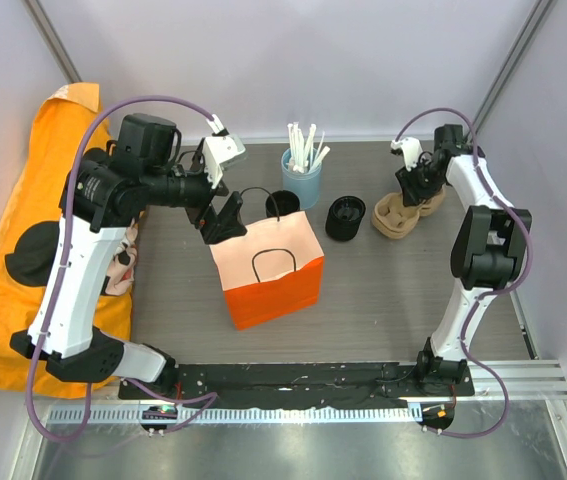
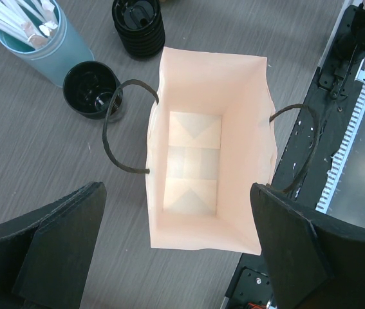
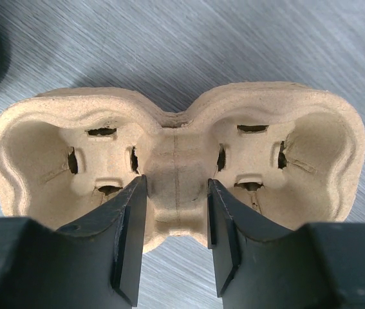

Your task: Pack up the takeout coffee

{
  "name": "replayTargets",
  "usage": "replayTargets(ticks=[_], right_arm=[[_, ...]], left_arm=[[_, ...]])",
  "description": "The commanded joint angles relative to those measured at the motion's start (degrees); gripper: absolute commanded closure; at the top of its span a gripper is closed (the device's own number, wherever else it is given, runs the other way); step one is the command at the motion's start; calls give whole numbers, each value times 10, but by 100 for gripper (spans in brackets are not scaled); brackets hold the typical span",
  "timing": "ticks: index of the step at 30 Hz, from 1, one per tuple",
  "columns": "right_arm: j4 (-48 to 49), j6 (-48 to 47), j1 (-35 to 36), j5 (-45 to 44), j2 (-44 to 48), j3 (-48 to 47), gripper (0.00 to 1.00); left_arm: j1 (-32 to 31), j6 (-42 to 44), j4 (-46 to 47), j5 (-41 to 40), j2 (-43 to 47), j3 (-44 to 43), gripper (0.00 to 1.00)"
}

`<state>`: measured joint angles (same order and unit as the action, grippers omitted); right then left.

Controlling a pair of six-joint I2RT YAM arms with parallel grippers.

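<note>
An orange paper bag (image 1: 268,270) with black handles stands open in the middle of the table, its pale inside (image 2: 208,148) bare. My left gripper (image 1: 221,185) hovers above its rear left edge, wide open (image 2: 179,193) with nothing between the fingers. A brown pulp cup carrier (image 1: 395,218) lies at the back right. My right gripper (image 1: 415,188) is down on it, fingers closed against either side of the carrier's middle ridge (image 3: 176,141), gripper (image 3: 177,193). A black cup (image 1: 282,204) stands behind the bag.
A stack of black lids (image 1: 345,217) sits between the bag and the carrier. A blue cup of white-wrapped straws (image 1: 301,175) stands at the back. A large orange cloth bag (image 1: 3,250) lies along the left wall. A black rail (image 1: 313,378) runs along the near edge.
</note>
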<state>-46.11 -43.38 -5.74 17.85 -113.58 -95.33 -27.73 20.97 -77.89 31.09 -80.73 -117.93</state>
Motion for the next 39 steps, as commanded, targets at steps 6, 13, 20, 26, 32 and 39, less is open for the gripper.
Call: replayTargets(ticks=[6,13,20,26,32,39], right_arm=[[8,9,1,-1,62,-13,67],[-39,82,6,11,83,-87,71],[-96,138,48,13,135,-158,69],[-130,176,142,-4,191,-224,68],[-138,245,191,3,205,-298,68],[-131,319,194,126,239,-325,68]], left_arm=[[2,-9,-1,11,5,-7,0],[6,-32,28,-41,4,-22,0],[21,-72,74,-138,8,-37,0],[22,-48,85,-190,-1,-78,0],[22,18,73,-148,-39,-117,0],[22,73,50,-66,-79,-120,0]])
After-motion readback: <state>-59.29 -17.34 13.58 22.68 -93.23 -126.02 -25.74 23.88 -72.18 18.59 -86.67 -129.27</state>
